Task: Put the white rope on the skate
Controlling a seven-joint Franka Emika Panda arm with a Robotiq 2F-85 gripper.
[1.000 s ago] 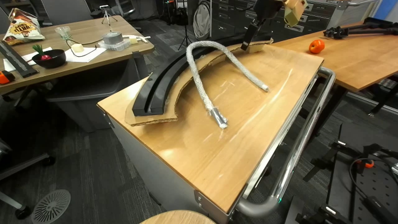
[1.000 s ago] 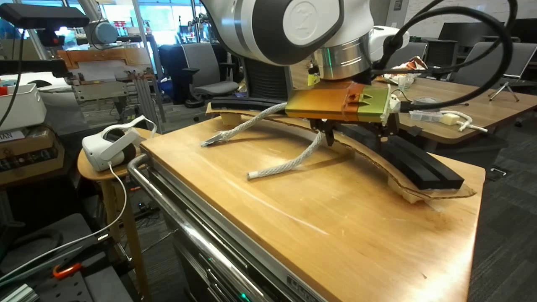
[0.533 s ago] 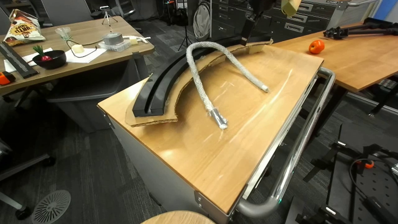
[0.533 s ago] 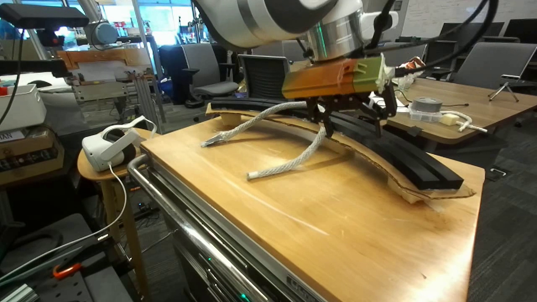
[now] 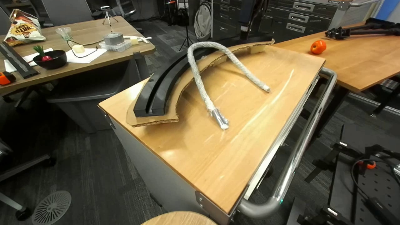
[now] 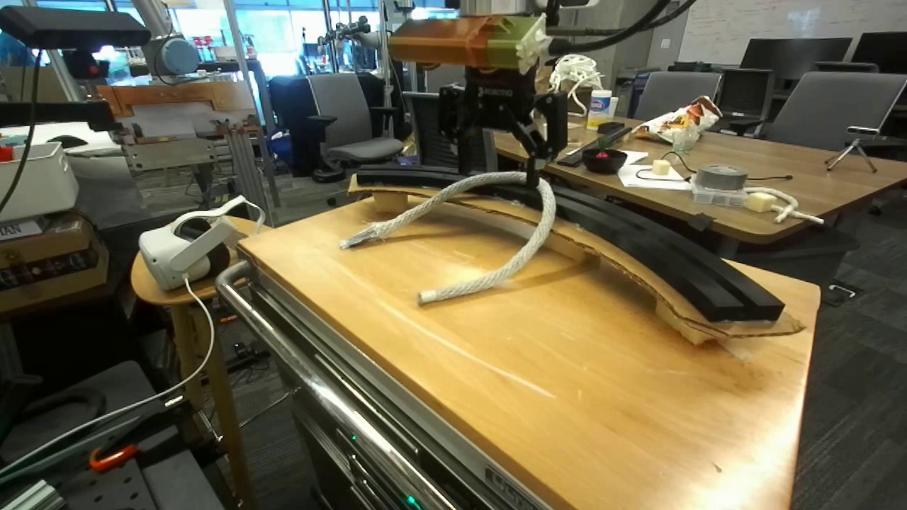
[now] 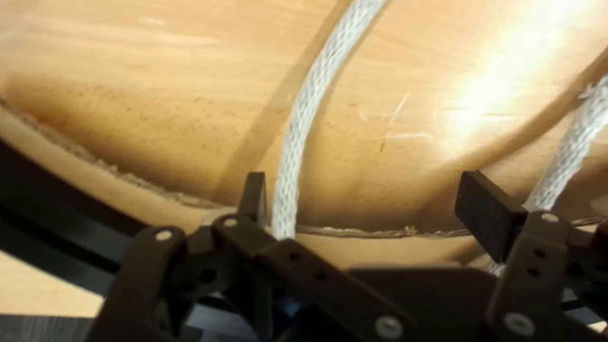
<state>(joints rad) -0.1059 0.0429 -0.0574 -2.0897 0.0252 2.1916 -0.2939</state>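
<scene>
Rope (image 6: 547, 212): one, white, bent in a single arch. Two ends, one silvery, down on the wooden tabletop (image 6: 567, 361); the bend overlaps the skate (image 6: 616, 223) in both exterior views, contact cannot be told. Skate: one, black, one groove, atop one sheet of cardboard (image 5: 172, 107). Claw (image 7: 365, 194): one, two fingers (image 7: 489, 213) spread wide; in wrist view one rope strand shows between them, a second partly hidden behind one finger. Nearby tables (image 5: 356, 59): one orange-red fruit (image 5: 318, 47), one chip bag (image 5: 25, 28), one bowl (image 5: 50, 61), one tape roll (image 5: 113, 39).
</scene>
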